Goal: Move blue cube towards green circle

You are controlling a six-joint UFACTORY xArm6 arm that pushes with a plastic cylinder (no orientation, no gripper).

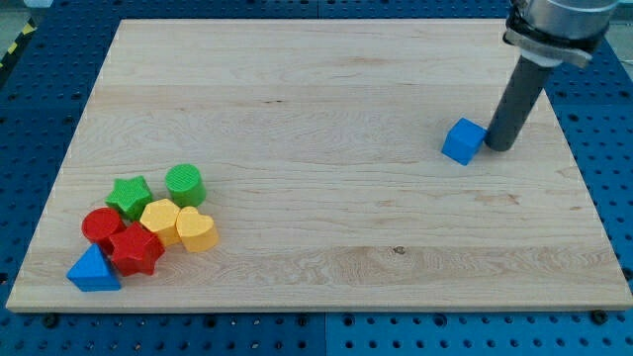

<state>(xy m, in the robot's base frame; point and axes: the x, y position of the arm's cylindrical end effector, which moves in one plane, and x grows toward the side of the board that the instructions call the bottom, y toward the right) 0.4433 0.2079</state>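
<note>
The dark rod comes down from the view's top right, and my tip (497, 146) rests on the wooden worktop (326, 119), just beside the blue cube (463, 140) and seemingly touching its right face. This end effector is a plain rod with nothing to part or close, so it clamps on nothing. The blue cube sits immediately to the tip's left, well toward the view's right side of the board; it is about as wide as it is long, so no long axis stands out, and it lies turned a little, with one corner facing the view's bottom left. Far off to the tip's lower left, a cluster of blocks is gathered near the worktop's bottom-left corner. The green circle (185, 185) is the cluster's nearest member to the tip, with a green star (130, 196) just beyond it. Below them sit a yellow block (159, 217), a yellow heart (196, 230), a red cylinder (101, 225), a red star (135, 249) and a blue triangle (93, 270), packed closely together.
</note>
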